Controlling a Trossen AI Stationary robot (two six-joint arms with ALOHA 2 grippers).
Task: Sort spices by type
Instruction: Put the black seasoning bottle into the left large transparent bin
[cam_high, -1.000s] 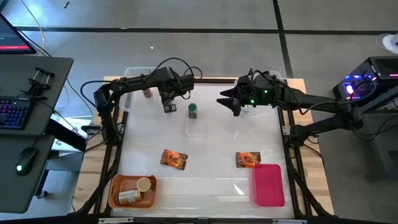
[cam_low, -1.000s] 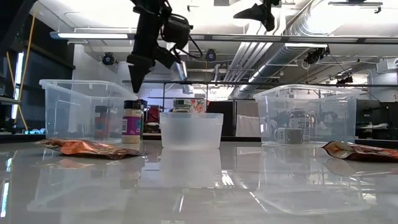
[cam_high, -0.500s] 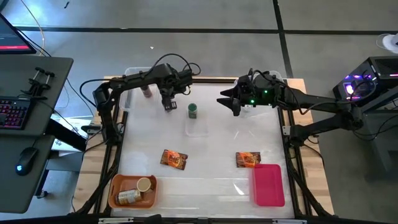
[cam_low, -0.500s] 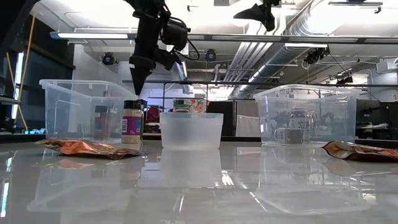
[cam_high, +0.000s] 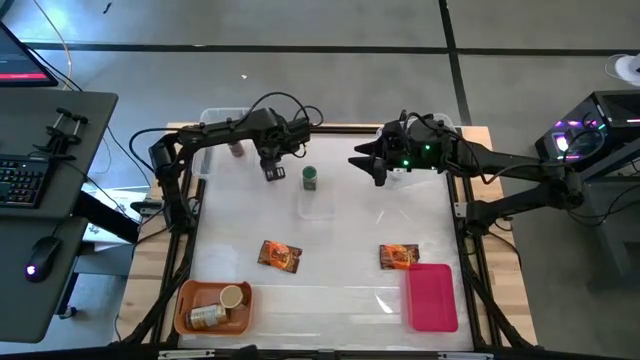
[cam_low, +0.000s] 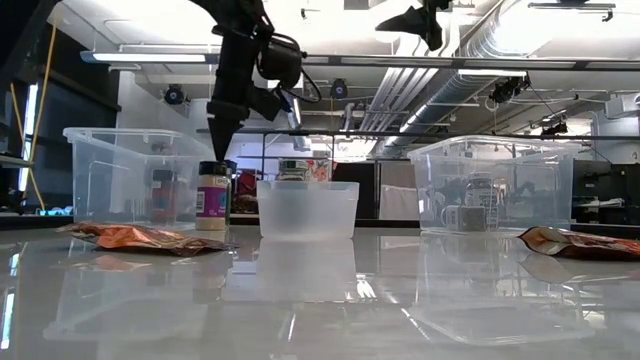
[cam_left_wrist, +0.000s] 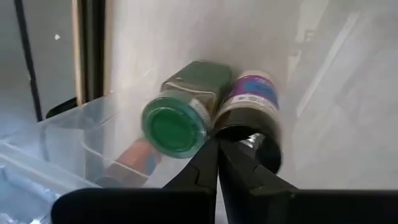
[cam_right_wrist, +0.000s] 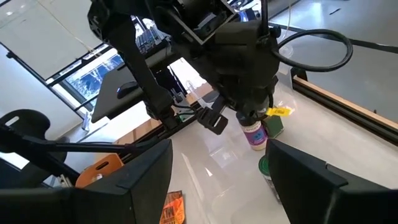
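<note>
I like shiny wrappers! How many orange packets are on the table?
2. The first packet lies out on the table, nearer the orange tray; the second packet lies beside the pink tray. No others show, though the tubs could hide one.

Grey floor (cam_high: 330, 25), black desk (cam_high: 40, 200) with keyboard (cam_high: 22, 184), ceiling ducts (cam_low: 470, 60) under bright lights.

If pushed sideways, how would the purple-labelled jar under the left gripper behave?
Probably tips: the purple-labelled jar stands upright, tall and narrow, on a glossy table. Once down, its round body would likely roll. The left gripper, fingers shut, hangs just above its lid.
</note>
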